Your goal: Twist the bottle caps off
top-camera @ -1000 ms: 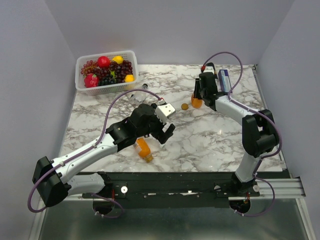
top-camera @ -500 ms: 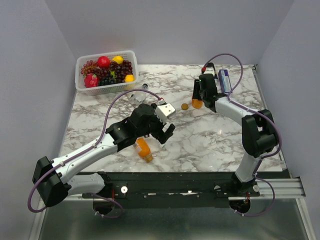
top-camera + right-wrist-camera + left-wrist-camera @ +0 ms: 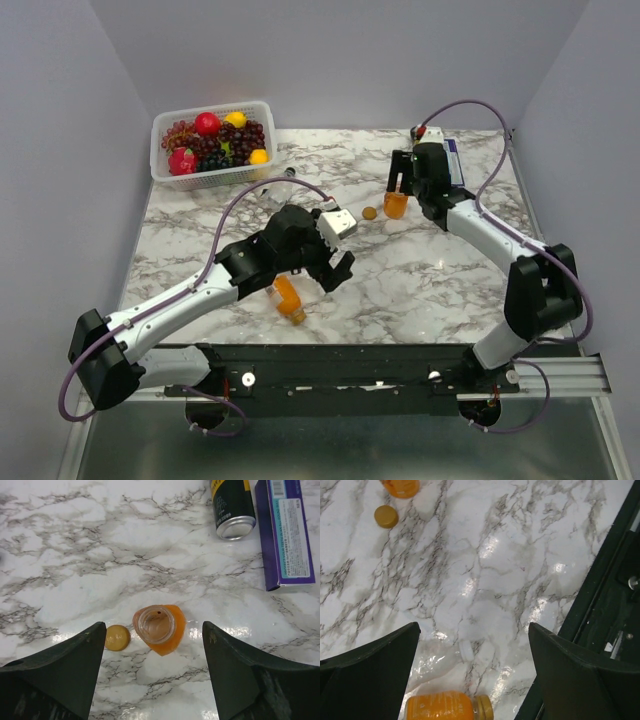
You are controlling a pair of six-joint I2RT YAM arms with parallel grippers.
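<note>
At the far right of the white marble table [image 3: 75, 555], the right gripper [image 3: 154, 626] is hovering with its jaws spread wide above a small plastic bottle of orange juice [image 3: 173, 636]. The bottle is standing upright with its mouth uncovered, its round orange screw cap [image 3: 117, 637] lying just to its left, and a black drink can [image 3: 231, 505] and a blue box [image 3: 285, 530] are lying farther back. Nearer, left of the middle, the left gripper [image 3: 474, 627] is hanging wide open, holding nothing, above a second orange juice bottle [image 3: 440, 707] lying on its side with its orange cap [image 3: 485, 707] on, and a clear plastic bottle [image 3: 437, 662] is lying just beside it.
</note>
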